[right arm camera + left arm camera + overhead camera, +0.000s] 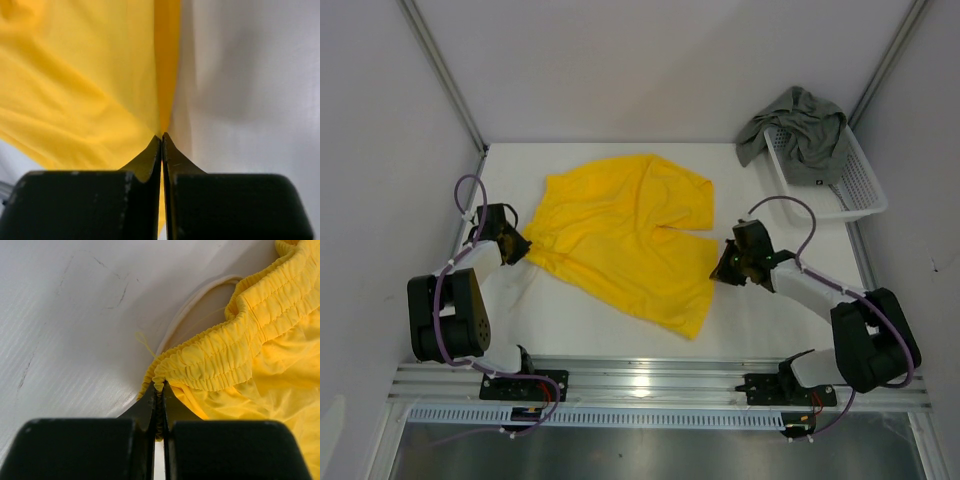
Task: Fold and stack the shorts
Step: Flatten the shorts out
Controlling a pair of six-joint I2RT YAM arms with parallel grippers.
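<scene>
Shorts come in two colours here. The yellow shorts (620, 240) lie spread and lightly wrinkled mid-surface, with the gathered waistband (225, 360) on the left and the legs reaching right and near. The left end effector (515, 245) is pinched tight on the waistband's end, and the right end effector (725, 265) is closed on the right leg's edge, yellow cloth showing between its fingers. The grey-green shorts (800, 130) sit crumpled over the rim of the white mesh basket (865, 190) in the far right corner. Walls hem in the left, far and right sides. Bare surface (600, 335) shows near the arm bases.
</scene>
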